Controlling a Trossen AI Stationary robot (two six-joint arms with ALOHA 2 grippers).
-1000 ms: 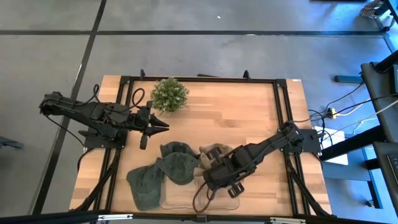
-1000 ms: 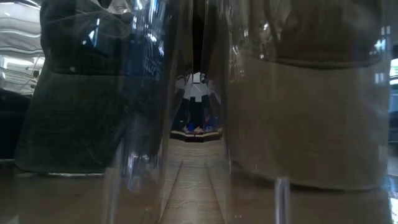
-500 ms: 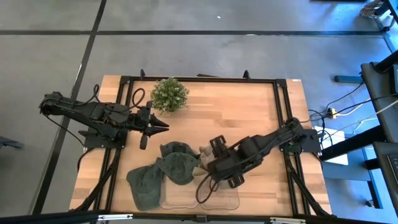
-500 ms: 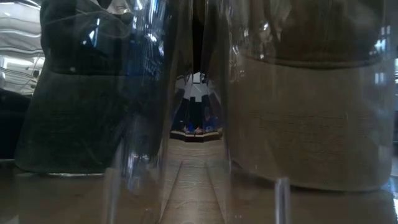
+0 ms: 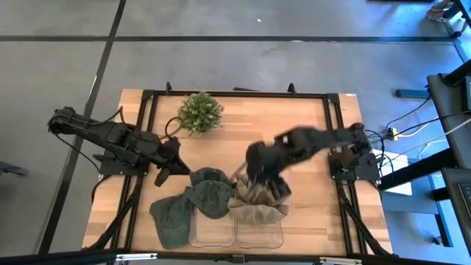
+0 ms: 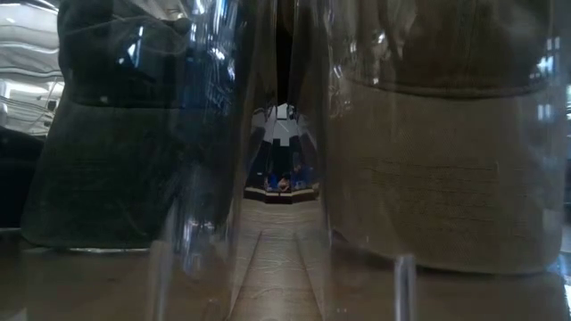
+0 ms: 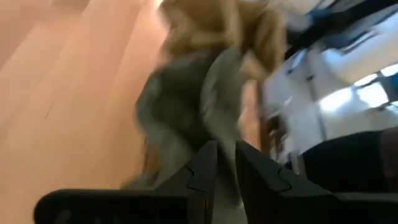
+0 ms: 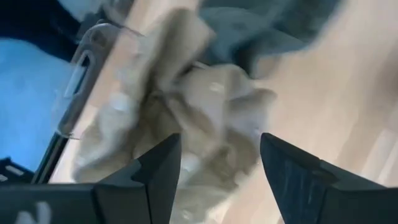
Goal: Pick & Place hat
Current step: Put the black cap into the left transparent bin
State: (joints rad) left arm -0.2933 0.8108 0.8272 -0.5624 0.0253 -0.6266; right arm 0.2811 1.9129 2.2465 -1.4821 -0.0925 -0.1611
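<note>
A tan hat [image 5: 259, 211] [image 8: 186, 118] lies crumpled over the right compartment of a clear container [image 5: 221, 234], partly on its far rim. My right gripper [image 5: 259, 173] [image 8: 221, 168] hangs open above it, touching nothing. Two dark green hats [image 5: 210, 193] [image 5: 173, 217] lie left of the tan one, the nearer draped into the left compartment. My left gripper [image 5: 165, 175] [image 7: 225, 165] is shut, tipped down, a little left of the green hats [image 7: 186, 106], clear of them. The low view shows a green hat [image 6: 116, 134] and the tan hat [image 6: 446, 160] through the container walls.
A small potted plant [image 5: 200, 112] stands at the far side of the wooden table [image 5: 294, 125]. A black frame [image 5: 333, 147] runs round the table top. Bare wood lies between the plant and the hats and to the right of the tan hat.
My right gripper has risen and drawn back toward the table's far edge, leaving the tan hat lying over the right compartment. My left gripper has tipped downward and rolled, its tip swinging toward the green hats.
</note>
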